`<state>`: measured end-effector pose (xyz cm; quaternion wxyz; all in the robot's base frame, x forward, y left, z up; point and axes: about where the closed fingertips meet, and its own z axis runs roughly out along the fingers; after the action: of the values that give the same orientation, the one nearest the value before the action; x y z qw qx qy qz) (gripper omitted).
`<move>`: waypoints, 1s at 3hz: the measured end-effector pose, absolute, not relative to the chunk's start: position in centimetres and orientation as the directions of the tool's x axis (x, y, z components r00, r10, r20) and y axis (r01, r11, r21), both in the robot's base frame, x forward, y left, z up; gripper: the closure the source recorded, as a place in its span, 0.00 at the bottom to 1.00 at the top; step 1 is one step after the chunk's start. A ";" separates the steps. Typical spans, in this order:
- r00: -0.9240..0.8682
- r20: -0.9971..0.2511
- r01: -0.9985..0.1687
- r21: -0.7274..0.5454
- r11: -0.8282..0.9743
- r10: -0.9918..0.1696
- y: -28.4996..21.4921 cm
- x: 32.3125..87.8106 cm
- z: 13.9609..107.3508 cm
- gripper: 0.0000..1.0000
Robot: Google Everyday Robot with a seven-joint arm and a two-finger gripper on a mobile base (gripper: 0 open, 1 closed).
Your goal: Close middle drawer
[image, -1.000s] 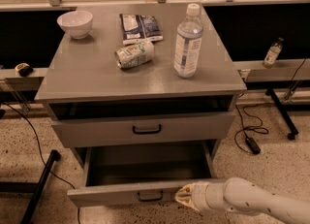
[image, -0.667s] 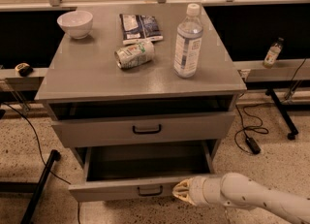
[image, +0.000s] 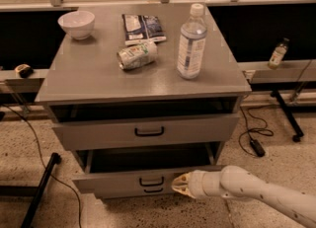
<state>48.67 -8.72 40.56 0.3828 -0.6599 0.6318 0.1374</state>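
At 5 o'clock in the view, low near the floor, my gripper sits at the front of the middle drawer, at 3 o'clock of its small black handle. It looks to be touching the front panel or just short of it; contact not certain. The gripper is together. Nothing is held.

The middle drawer is partly pulled out. Its dark box interior shows at 12 o'clock of its front, under the top drawer. The lowest drawer front peeks just below it.

Handling, my judgement: grey metal, rigid, nothing fragile, probably on slides, so it should move with a steady push. No grasp needed. Best contact is flat on the front panel close to the handle. My gripper is off-centre to the right, so the drawer may rack or bind. A smooth panel also means the tip could slip sideways. Push straight toward 12 o'clock, into the cabinet.

On the worktop: bowl at 10 o'clock, can on its side at centre, water bottle upright at 2 o'clock. A hard slam could topple the bottle, so go gently.
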 end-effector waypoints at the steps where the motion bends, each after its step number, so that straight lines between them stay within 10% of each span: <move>1: 0.214 -0.678 -0.928 -0.366 0.071 -0.703 -8.1 51.8 40.6 1.00; 3: 0.271 -0.689 -0.916 -0.400 0.041 -0.673 -7.0 55.6 40.8 1.00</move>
<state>55.56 -7.04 40.78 0.4203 -0.6773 0.5863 0.1446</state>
